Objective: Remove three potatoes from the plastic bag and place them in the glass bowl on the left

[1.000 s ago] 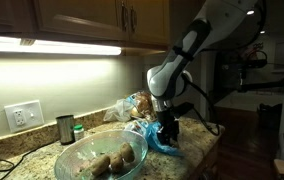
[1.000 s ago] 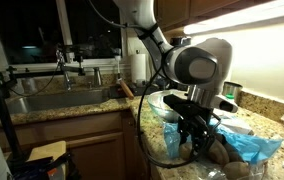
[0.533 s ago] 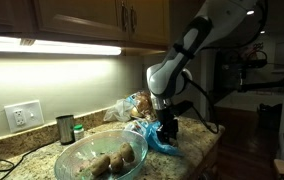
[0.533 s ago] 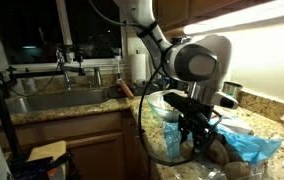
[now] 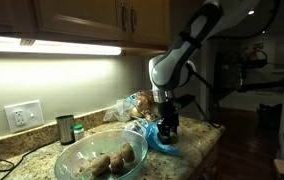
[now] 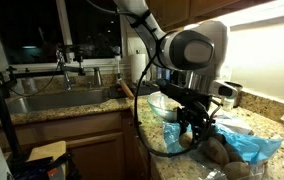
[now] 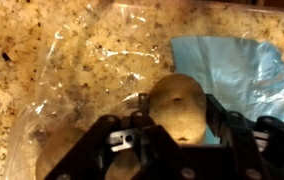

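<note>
**Exterior view, facing the wall cabinets:** black two-finger gripper (image 5: 166, 126) hanging low over the crumpled blue-and-clear plastic bag (image 5: 163, 143). Its load is too small to tell here. Wide, shallow clear glass bowl (image 5: 70, 152) just beside the bag, with at least two small oval brown potatoes (image 5: 112, 160) lying in it

**Exterior view, facing the sink:** gripper (image 6: 194, 128) above the bag (image 6: 247, 148), with the bowl (image 6: 160, 100) behind it

**Wrist view:** jaws clamped on one tan oval potato (image 7: 177, 105), a finger against each flank. Bag film beneath on the speckled granite counter (image 7: 12, 40)

**Hazards, judged:**
- The hold is on rounded skin, so a jolt in transit could roll the potato out onto the counter
- Clinging film could drag the bag along with the potato
- A release from too high could strike the glass hard
</note>
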Robot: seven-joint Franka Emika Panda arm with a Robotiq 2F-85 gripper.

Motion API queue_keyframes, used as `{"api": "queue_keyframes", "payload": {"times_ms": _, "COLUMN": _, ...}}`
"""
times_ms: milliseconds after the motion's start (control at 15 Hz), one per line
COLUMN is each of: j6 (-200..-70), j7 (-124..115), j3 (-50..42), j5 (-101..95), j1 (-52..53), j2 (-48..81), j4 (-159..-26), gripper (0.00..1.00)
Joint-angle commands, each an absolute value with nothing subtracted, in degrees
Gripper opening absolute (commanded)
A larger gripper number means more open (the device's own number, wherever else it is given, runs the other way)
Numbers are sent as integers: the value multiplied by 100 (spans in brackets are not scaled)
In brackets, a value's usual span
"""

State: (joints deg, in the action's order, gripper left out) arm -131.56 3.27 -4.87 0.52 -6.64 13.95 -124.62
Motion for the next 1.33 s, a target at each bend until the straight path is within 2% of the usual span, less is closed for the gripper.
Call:
{"api": "queue_keyframes", "payload": {"times_ms": 0, "j6": -13069, "j7": 268, "j3": -508, "j5": -87, "j1": -594, "j2": 764, "j4": -12899, "gripper": 31}}
{"api": "queue_keyframes", "payload": {"times_ms": 533, "j6": -13018, "j7": 196, "j3": -360, "j5": -291, "j1": -372, "j2": 224, "j4": -12966, "gripper": 31}}
{"api": "queue_keyframes", "payload": {"times_ms": 1267, "j6": -12916, "j7": 360, "j3": 4, "j5": -292, "j1": -70, "j2": 276, "j4": -12678, "gripper": 31}}
